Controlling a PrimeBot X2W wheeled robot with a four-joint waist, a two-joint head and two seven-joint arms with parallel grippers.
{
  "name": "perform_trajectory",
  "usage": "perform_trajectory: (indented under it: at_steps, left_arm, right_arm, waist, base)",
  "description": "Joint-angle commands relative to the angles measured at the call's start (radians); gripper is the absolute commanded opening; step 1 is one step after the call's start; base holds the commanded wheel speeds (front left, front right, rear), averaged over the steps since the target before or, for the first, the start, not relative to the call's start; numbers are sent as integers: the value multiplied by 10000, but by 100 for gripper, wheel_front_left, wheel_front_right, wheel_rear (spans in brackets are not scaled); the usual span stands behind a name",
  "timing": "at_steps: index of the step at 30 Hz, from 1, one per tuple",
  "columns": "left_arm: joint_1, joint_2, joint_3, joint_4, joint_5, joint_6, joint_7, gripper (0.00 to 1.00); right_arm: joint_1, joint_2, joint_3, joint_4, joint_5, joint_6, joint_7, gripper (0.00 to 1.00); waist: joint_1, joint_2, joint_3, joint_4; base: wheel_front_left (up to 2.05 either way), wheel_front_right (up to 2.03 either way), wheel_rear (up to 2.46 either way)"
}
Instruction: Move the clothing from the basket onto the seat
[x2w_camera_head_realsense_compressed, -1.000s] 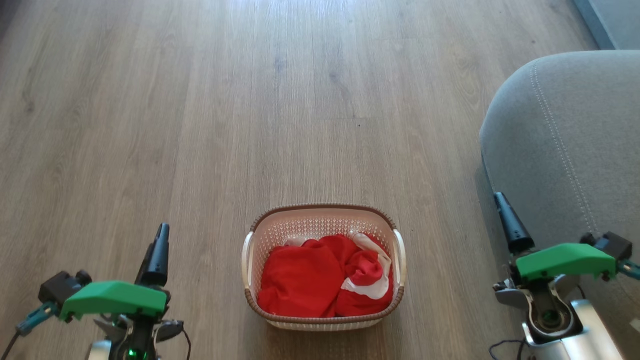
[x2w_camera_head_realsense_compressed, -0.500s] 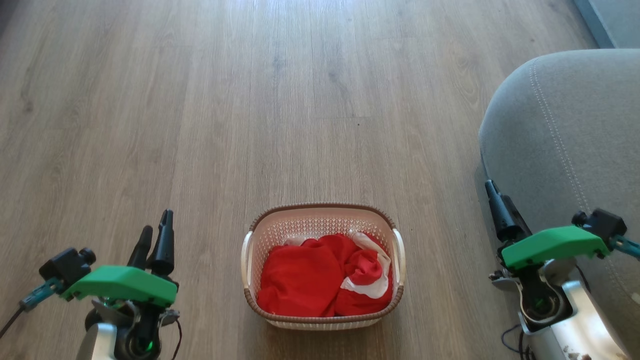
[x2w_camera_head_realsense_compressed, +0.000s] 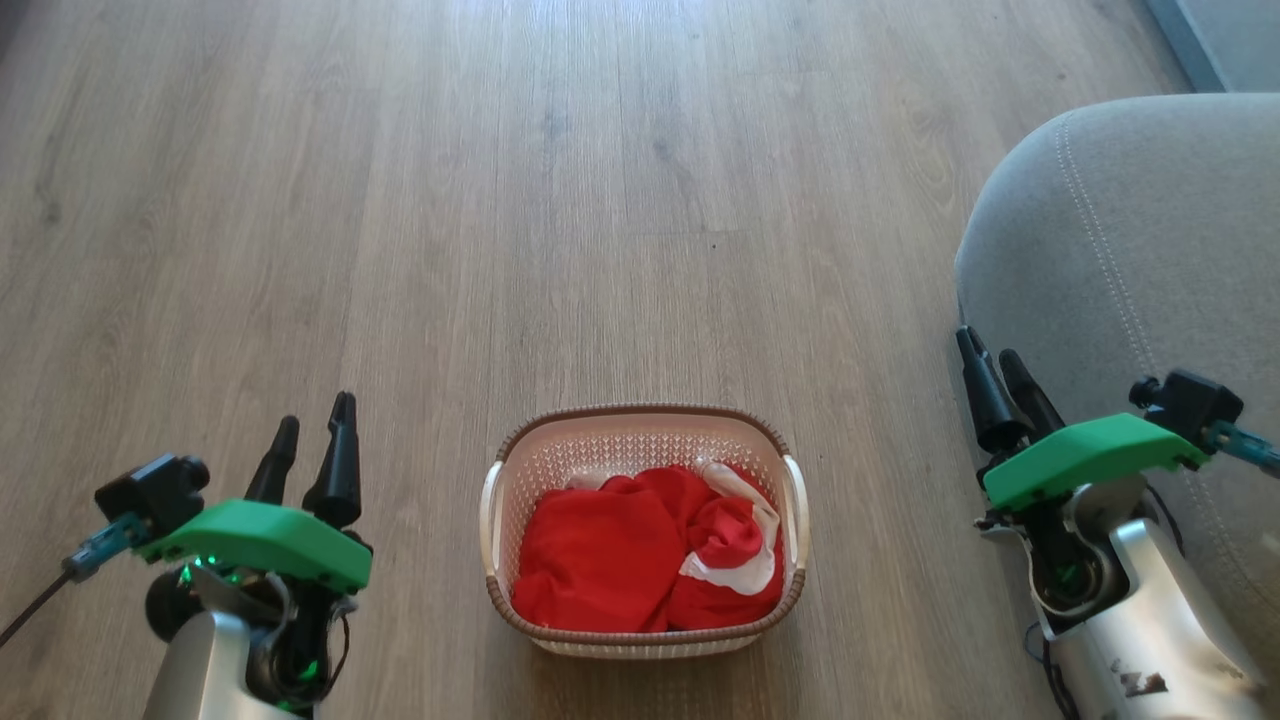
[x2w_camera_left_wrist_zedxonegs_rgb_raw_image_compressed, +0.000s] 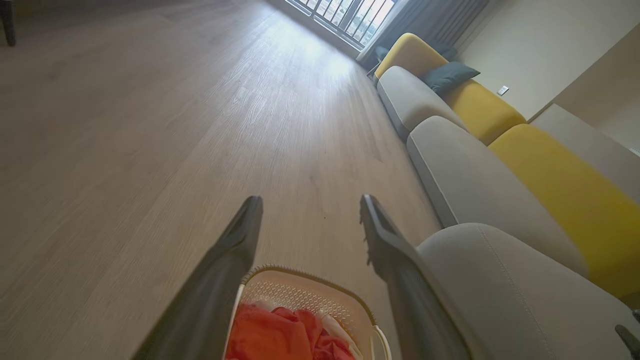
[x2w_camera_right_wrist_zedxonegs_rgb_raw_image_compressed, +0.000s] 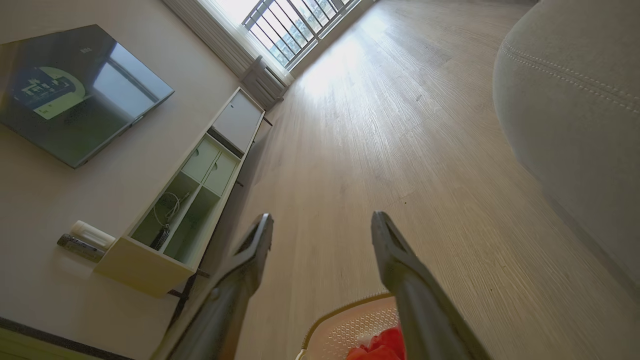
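Observation:
The cream basket (x2w_camera_head_realsense_compressed: 640, 411) with a brown rim stands on the wood floor in the head view, low and central. Inside lies the red clothing (x2w_camera_head_realsense_compressed: 600, 560): a plain red piece on the left and a red-and-white piece (x2w_camera_head_realsense_compressed: 740, 560) on the right. The grey seat (x2w_camera_head_realsense_compressed: 1130, 240) fills the right side. My left gripper (x2w_camera_head_realsense_compressed: 315, 413) hangs open left of the basket, and my right gripper (x2w_camera_head_realsense_compressed: 987, 346) hangs open to its right, beside the seat's edge. Both are empty. The left wrist view shows the basket (x2w_camera_left_wrist_zedxonegs_rgb_raw_image_compressed: 300, 272), the clothing (x2w_camera_left_wrist_zedxonegs_rgb_raw_image_compressed: 280, 335) and the seat (x2w_camera_left_wrist_zedxonegs_rgb_raw_image_compressed: 500, 280).
Bare wood floor (x2w_camera_head_realsense_compressed: 600, 200) stretches ahead of the basket. In the left wrist view, more grey and yellow sofa sections (x2w_camera_left_wrist_zedxonegs_rgb_raw_image_compressed: 500, 110) line the right. In the right wrist view, a low cabinet (x2w_camera_right_wrist_zedxonegs_rgb_raw_image_compressed: 190, 200) and a wall screen (x2w_camera_right_wrist_zedxonegs_rgb_raw_image_compressed: 75, 90) stand at the left.
Both grippers have moved forward, up the head view, and turned so that both fingers of each now show. The basket and clothing have not moved.

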Motion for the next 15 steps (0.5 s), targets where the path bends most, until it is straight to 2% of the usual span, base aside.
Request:
perform_trajectory:
  at_steps: [1, 15]
  left_arm:
    - [-640, 270, 151, -366, 370, 57, -137, 100]
    - [-1084, 511, -143, -351, 2283, 464, -577, 100]
  right_arm:
    - [-707, -196, 181, -236, -282, 1, -149, 100]
    - [-1442, -396, 607, 175, -1806, 2, -594, 100]
  waist:
    - [0, 0, 9, 0]
    - [0, 0, 60, 15]
  base:
    - [0, 0, 0]
    - [0, 0, 0]
